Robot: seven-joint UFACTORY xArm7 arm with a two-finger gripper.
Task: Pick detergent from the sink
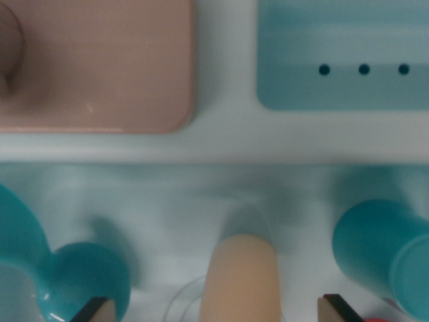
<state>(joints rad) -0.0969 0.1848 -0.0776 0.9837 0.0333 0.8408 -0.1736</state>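
Teal plastic fills the wrist view's left edge, where I see a rounded teal cup point(80, 278) lying low in the pale sink point(167, 201), with a larger teal shape curving up behind it at the very border. Above it, past the sink's white rim, a pink tray point(107, 74) occupies the upper left corner, and something dark and round sits on its far left end, too blurred for me to name. At the bottom of the frame, the gripper point(218, 310) shows only its two finger tips, one at the lower left beside the teal cup and one at the lower right; they stand well apart, spread wide with nothing pinched. Between them, near the middle, rises the detergent point(242, 278), a beige bottle standing in the sink basin, its rounded end pointing up the picture, touching neither finger. A faint clear ring lies just beside its left base. Further right, a second teal cup point(385, 258) lies tilted in the sink. Above it, a light blue rack point(342, 40) with three dark holes sits on the counter.
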